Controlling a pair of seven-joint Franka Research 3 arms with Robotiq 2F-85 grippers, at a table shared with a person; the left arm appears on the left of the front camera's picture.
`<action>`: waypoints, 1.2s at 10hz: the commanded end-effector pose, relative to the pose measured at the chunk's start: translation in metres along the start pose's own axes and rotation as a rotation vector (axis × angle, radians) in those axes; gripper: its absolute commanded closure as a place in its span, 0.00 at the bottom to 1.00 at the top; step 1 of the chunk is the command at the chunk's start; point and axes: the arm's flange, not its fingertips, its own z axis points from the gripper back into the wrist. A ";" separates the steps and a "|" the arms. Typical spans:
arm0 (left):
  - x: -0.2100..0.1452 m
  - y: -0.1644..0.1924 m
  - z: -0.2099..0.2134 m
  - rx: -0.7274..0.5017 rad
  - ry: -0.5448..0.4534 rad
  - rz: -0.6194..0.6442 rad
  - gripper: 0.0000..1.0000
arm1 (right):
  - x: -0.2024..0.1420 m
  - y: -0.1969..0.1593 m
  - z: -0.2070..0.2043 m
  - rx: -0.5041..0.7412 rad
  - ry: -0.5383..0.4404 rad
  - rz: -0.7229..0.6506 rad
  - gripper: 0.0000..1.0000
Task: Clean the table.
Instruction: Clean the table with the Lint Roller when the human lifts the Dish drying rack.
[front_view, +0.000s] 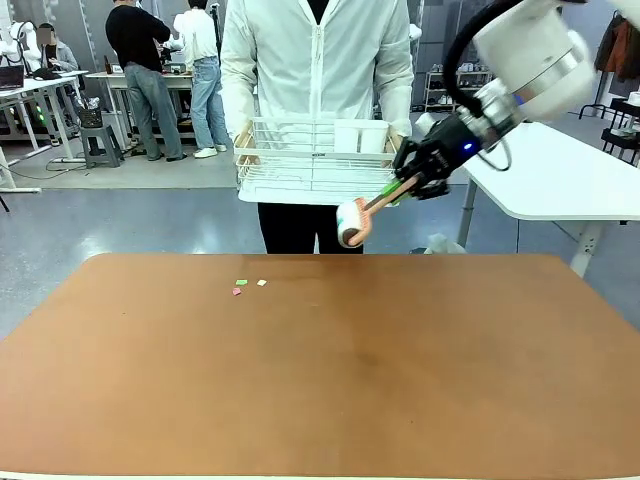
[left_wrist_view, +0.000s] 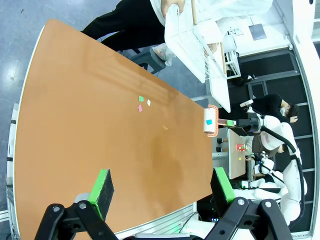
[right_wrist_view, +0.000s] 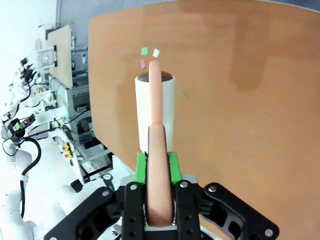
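Observation:
The reddish-brown table (front_view: 330, 370) carries three small paper scraps at its far left: green (front_view: 241, 283), pink (front_view: 237, 291) and white (front_view: 262, 283). My right gripper (front_view: 415, 175) hangs above the table's far edge, shut on the pink handle of a lint roller (front_view: 352, 222) whose white roll points down and left. In the right wrist view the roller (right_wrist_view: 155, 112) sticks out from between the green pads (right_wrist_view: 141, 167), aimed toward the scraps (right_wrist_view: 144, 51). The left wrist view shows my left gripper (left_wrist_view: 161, 182) open and empty above the table (left_wrist_view: 90, 140), far from the scraps (left_wrist_view: 141, 99).
A person stands at the far side holding a white wire rack (front_view: 315, 160) with white cups in it, right behind the roller. A white-topped table (front_view: 570, 185) stands at the back right. Other people work at desks in the background.

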 end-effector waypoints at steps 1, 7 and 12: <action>-0.001 0.000 0.003 -0.021 -0.004 -0.016 0.00 | 0.040 0.025 -0.034 0.014 0.048 -0.007 0.79; -0.001 0.000 0.003 -0.021 -0.004 -0.016 0.00 | 0.071 0.015 -0.109 0.003 0.063 -0.082 0.79; -0.001 0.000 0.003 -0.021 -0.004 -0.016 0.00 | 0.082 0.001 -0.151 -0.065 0.083 -0.107 0.79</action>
